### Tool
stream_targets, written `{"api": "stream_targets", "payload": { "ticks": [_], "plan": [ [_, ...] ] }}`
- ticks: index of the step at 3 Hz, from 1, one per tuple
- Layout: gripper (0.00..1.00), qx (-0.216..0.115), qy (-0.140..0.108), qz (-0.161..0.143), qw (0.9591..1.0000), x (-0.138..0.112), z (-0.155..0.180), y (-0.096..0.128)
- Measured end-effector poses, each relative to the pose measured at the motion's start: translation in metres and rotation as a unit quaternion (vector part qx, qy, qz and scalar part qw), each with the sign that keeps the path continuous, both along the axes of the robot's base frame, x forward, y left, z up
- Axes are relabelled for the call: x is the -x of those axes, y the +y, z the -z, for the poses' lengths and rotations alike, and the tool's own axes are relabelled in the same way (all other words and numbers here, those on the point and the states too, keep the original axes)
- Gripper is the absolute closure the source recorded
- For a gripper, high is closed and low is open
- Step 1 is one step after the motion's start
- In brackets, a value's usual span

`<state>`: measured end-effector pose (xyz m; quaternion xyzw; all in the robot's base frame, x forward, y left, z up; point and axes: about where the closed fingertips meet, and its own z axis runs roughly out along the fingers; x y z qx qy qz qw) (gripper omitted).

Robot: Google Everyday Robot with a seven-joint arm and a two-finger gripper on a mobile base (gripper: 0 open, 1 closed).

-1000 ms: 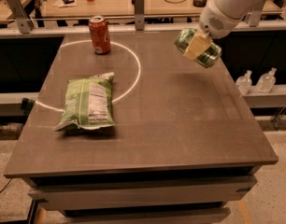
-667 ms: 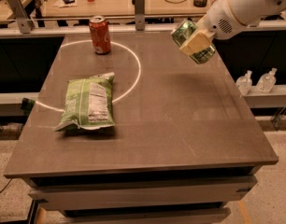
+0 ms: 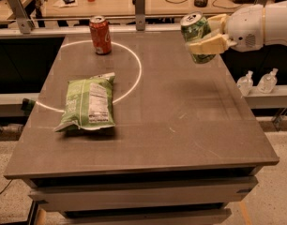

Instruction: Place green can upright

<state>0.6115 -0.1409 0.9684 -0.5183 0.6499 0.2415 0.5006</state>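
Room lay open over the right half of the grey table (image 3: pixel 181 125), from near edge to far-right corner. Above that corner the gripper (image 3: pixel 200 33) hung clenched around the green can (image 3: pixel 196 27), held off the surface, slightly tilted, silver top uppermost. A red soda can (image 3: pixel 100 35) stood far left by a white circle line (image 3: pixel 136 60); a green chip bag (image 3: pixel 88 104) lay flat left of centre. A desk (image 3: pixel 171 1) stood behind.
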Motion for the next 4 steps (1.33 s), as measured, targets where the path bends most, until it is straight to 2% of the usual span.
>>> {"api": "stream_targets", "payload": {
  "ticks": [1, 2, 3, 4],
  "plan": [
    [1.00, -0.037, -0.003, -0.044, 0.9983, 0.019, 0.006, 0.000],
    [1.00, -0.086, 0.006, -0.072, 0.9937, 0.028, 0.025, 0.001],
    [1.00, -0.086, 0.006, -0.072, 0.9937, 0.028, 0.025, 0.002],
    [1.00, -0.112, 0.000, -0.088, 0.9898, 0.032, 0.038, 0.000]
  ]
}}
